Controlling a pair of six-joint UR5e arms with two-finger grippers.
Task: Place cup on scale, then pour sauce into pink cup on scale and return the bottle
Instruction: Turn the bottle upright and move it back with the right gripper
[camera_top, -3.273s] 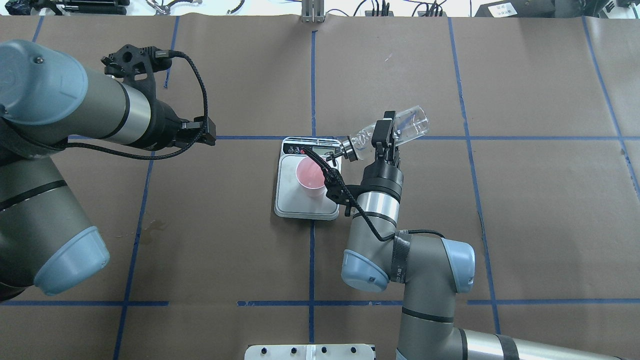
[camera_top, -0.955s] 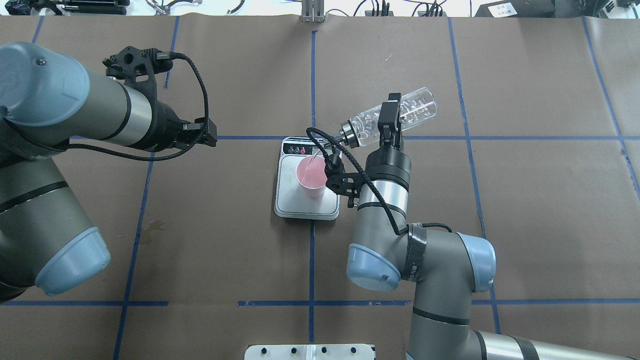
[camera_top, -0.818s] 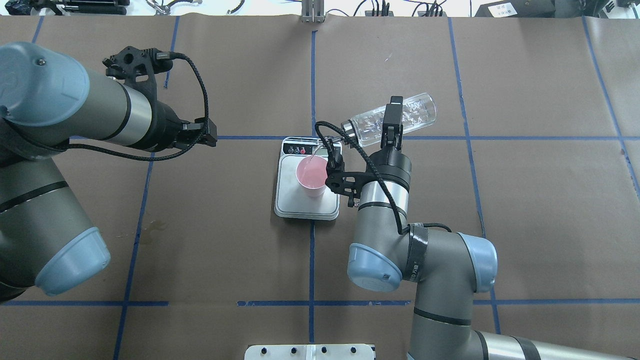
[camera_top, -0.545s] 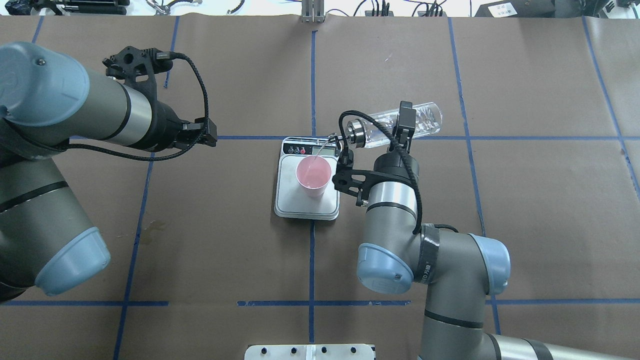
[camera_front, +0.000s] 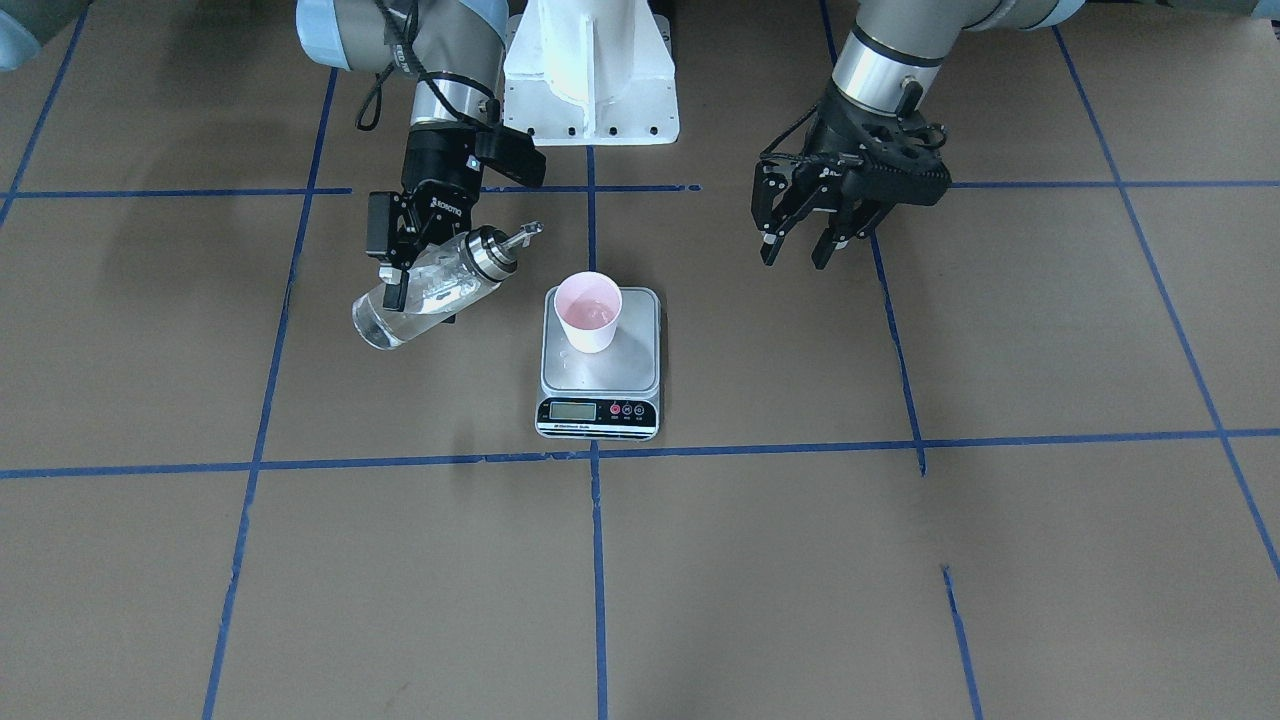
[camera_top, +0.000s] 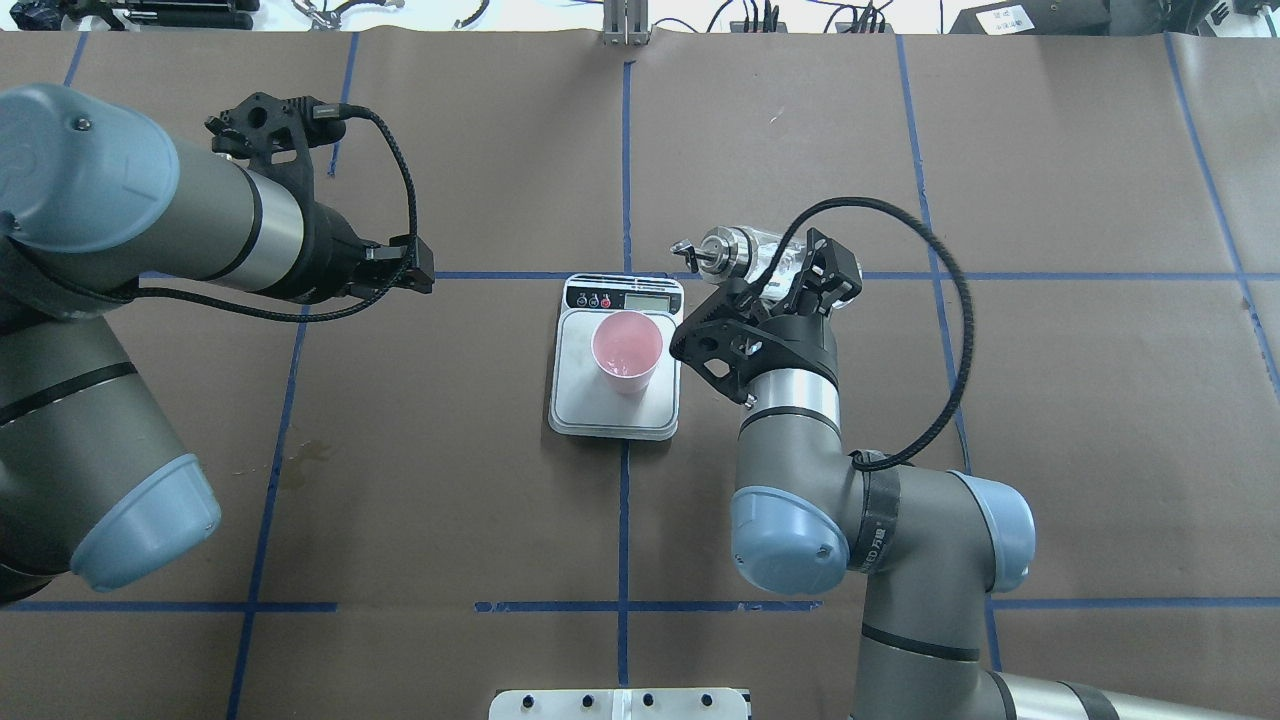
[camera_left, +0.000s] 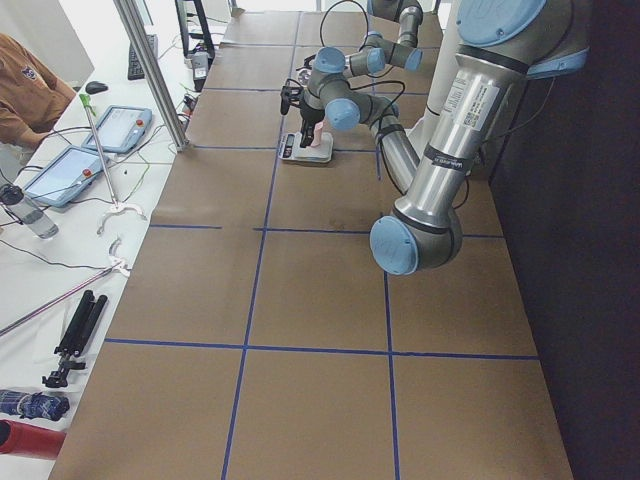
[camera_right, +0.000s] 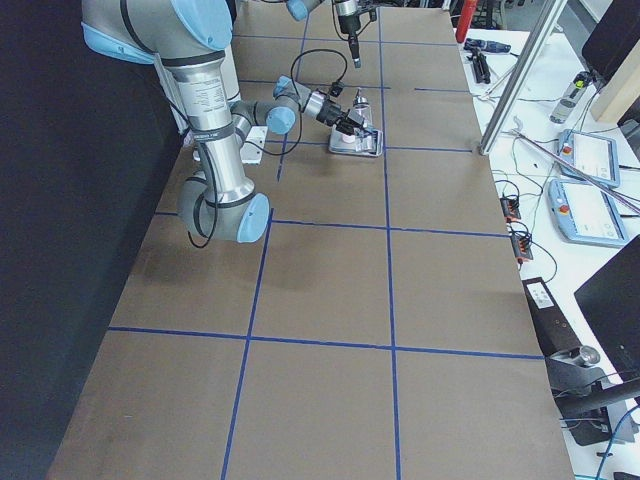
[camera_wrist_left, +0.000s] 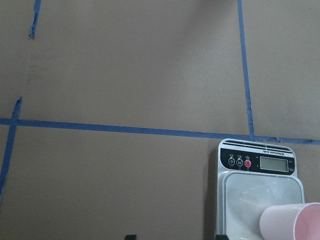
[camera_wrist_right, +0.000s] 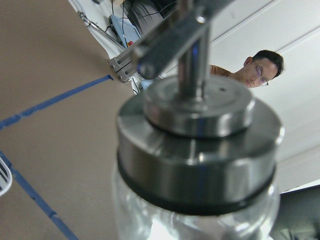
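Observation:
The pink cup (camera_top: 627, 350) stands upright on the scale (camera_top: 613, 412) at mid-table, with some clear liquid in it (camera_front: 588, 312). My right gripper (camera_front: 412, 278) is shut on the glass bottle (camera_front: 425, 292) and holds it in the air beside the scale, on its right side in the overhead view (camera_top: 745, 255). The bottle is tilted with its metal spout (camera_front: 527, 232) raised and pointing toward the cup; no stream runs. Clear sauce (camera_front: 388, 318) lies in its lower end. The right wrist view shows its collar (camera_wrist_right: 200, 150) close up. My left gripper (camera_front: 795, 258) is open and empty, well off the scale's other side.
The left wrist view shows the scale (camera_wrist_left: 260, 187) and the cup's rim (camera_wrist_left: 292, 222) at its lower right. The robot's white base mount (camera_front: 590, 70) is behind the scale. A small stain (camera_top: 310, 455) marks the brown mat. An operator (camera_wrist_right: 257, 70) is beyond the table.
My right wrist has turned and tipped the bottle back, so the spout rose and the thin stream into the cup stopped. The bottle drew slightly away from the cup. The left arm has not moved.

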